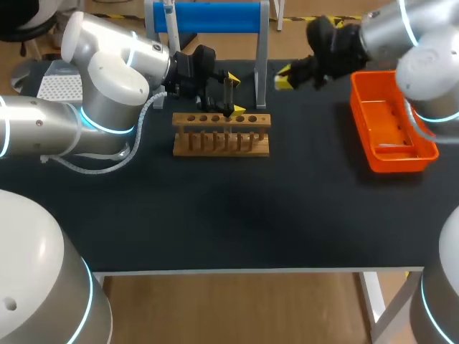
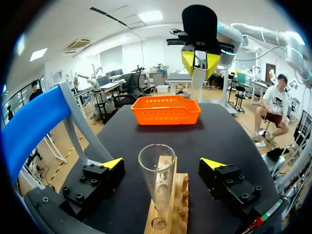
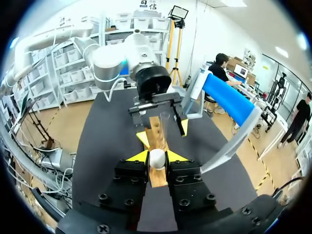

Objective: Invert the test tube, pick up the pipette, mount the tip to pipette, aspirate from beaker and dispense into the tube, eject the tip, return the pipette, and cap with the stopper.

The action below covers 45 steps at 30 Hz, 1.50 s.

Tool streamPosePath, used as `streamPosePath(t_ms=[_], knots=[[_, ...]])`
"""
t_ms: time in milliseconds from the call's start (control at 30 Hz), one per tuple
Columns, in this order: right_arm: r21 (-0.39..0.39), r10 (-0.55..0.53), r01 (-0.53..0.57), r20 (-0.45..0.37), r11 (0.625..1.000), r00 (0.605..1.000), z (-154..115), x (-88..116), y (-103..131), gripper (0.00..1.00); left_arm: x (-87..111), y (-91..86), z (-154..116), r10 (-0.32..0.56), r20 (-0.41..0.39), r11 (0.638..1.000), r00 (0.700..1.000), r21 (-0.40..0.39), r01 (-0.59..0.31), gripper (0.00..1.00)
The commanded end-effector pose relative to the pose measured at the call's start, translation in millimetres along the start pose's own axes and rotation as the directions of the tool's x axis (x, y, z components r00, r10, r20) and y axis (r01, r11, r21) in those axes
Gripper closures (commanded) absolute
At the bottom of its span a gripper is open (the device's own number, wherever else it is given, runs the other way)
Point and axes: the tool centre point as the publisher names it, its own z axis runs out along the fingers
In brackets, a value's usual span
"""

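A clear glass test tube [image 2: 157, 175] stands upright, mouth up, in a wooden rack [image 1: 221, 143] near the table's back. My left gripper [image 2: 163, 163] is open, with one yellow-tipped finger on each side of the tube and clear of the glass. In the head view the tube [image 1: 229, 92] appears as a dark upright between those fingers. My right gripper [image 1: 283, 77] hangs above the table, right of the rack, and is shut on a small white stopper [image 3: 157, 158]. In the left wrist view the stopper [image 2: 197, 77] pokes out below its yellow fingers.
A blue pipette stand [image 1: 211, 18] rises behind the rack, with a white item at its left post [image 1: 168, 13]. An orange basket [image 1: 369, 154] sits at the right side of the black table, with a thin pale piece inside it.
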Motion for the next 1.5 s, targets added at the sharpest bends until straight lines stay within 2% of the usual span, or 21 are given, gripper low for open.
streamPosePath(t_ms=[33,633,967,1500], knots=[[0.034,-0.010,0.010,-0.014,0.999,1.000,12,-13,16,1.00,0.3,-0.2,0,0.000,0.001,1.000,1.000,-0.001,0.000,0.00],[0.079,-0.042,0.046,-0.062,0.996,0.997,38,-13,52,1.00,0.3,-0.2,0,0.000,0.001,1.000,1.000,-0.001,0.000,0.00],[0.105,-0.044,0.054,-0.095,0.993,0.994,53,-10,61,1.00,0.3,-0.2,0,0.000,0.001,1.000,1.000,-0.001,0.000,0.00],[0.122,-0.033,0.046,-0.108,0.992,0.994,73,-14,62,1.00,0.3,-0.2,0,0.000,0.001,1.000,1.000,-0.001,0.000,0.00]])
